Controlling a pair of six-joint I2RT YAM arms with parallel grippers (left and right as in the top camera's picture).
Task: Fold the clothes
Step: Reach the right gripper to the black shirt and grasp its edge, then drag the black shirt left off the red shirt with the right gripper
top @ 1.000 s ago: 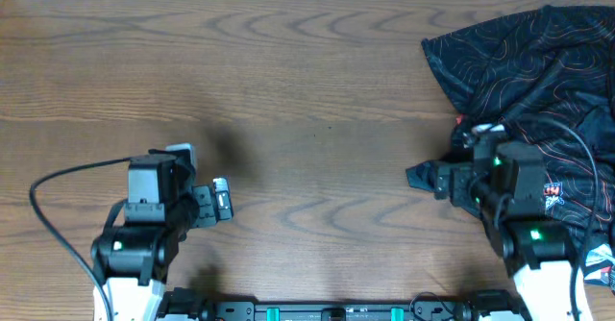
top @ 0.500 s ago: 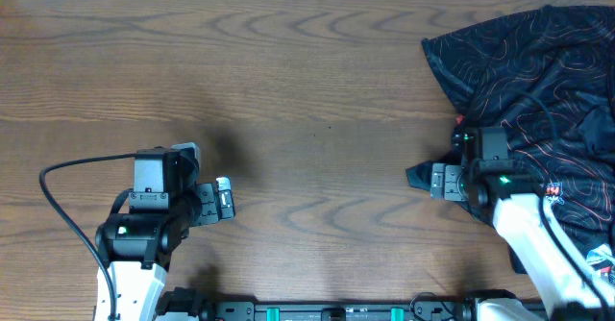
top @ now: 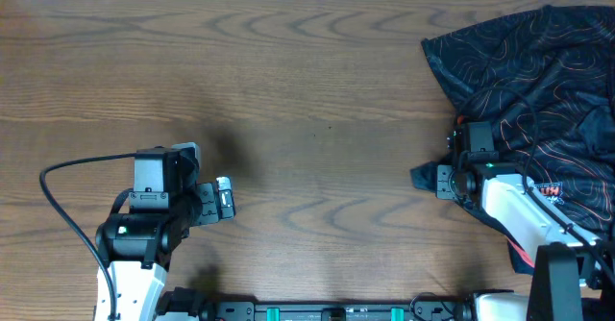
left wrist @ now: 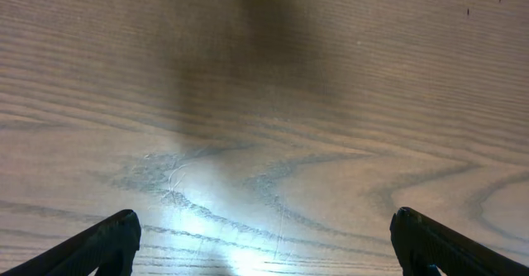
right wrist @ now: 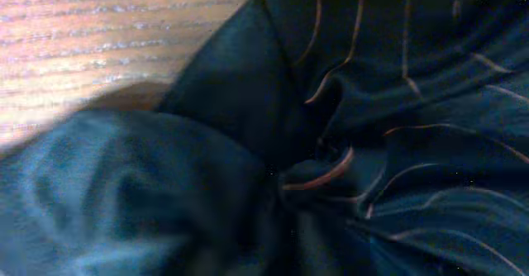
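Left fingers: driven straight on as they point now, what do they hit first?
Most likely the bare table. The left fingers stand open, and the wrist view ahead of them shows only wood, though depth is unclear. The jersey lies far off to the right.

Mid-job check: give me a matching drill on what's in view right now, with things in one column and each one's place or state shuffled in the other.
Things:
1. left gripper
2. right gripper
3. jersey
4. table

Place or state:
A. crumpled at the table's right side
B. brown wood grain
C. open above bare wood
D. at the jersey's left edge, fabric filling its wrist camera

Pairs: 1-C, 2-D, 3-A, 4-B
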